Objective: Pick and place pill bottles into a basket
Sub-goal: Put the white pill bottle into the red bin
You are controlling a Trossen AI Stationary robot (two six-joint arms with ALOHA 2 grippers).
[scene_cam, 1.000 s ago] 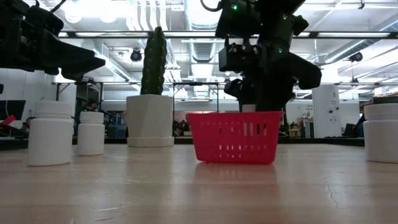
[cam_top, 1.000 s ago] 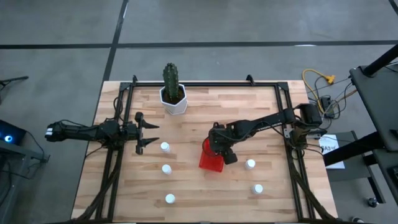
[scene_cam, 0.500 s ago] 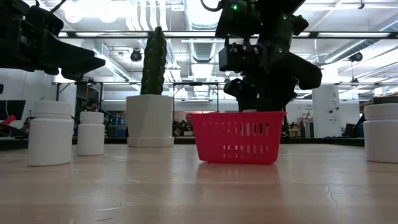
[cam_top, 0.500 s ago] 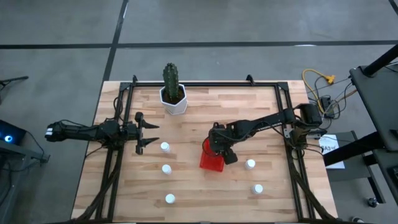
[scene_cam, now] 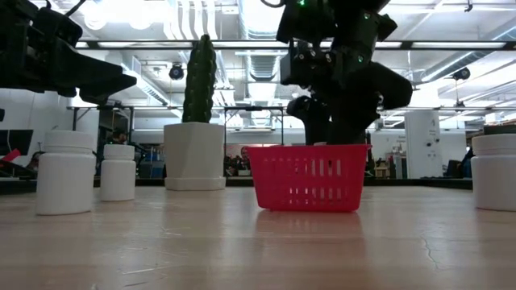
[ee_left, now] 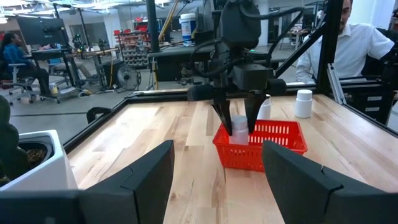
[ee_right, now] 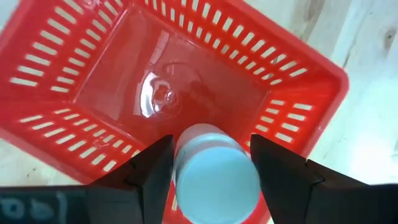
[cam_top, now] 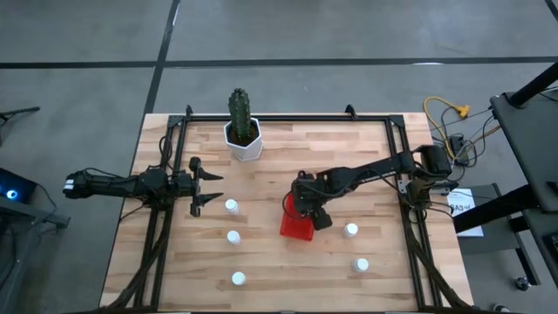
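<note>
Wooden table [cam_top: 288, 270] filling frame centre. Left arm parked at middle left, left gripper [cam_top: 212, 189] with jaws spread, holding nothing. Right gripper [cam_top: 307, 209] just right of centre over the red basket [cam_top: 296, 228], jaws either side of one bottle [ee_right: 214, 171]; loosening or pinching, cannot tell. Five bottles [cam_top: 231, 206] standing in lower half. Cactus [cam_top: 241, 113] at upper centre-left.

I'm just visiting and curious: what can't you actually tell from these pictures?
- High view: the right gripper covers the red basket; its contents are hidden.
- Low view: the basket's wall hides whether the bottle stands on its floor.
- Right wrist view: the bottle between the fingers is cut off by the edge.
</note>
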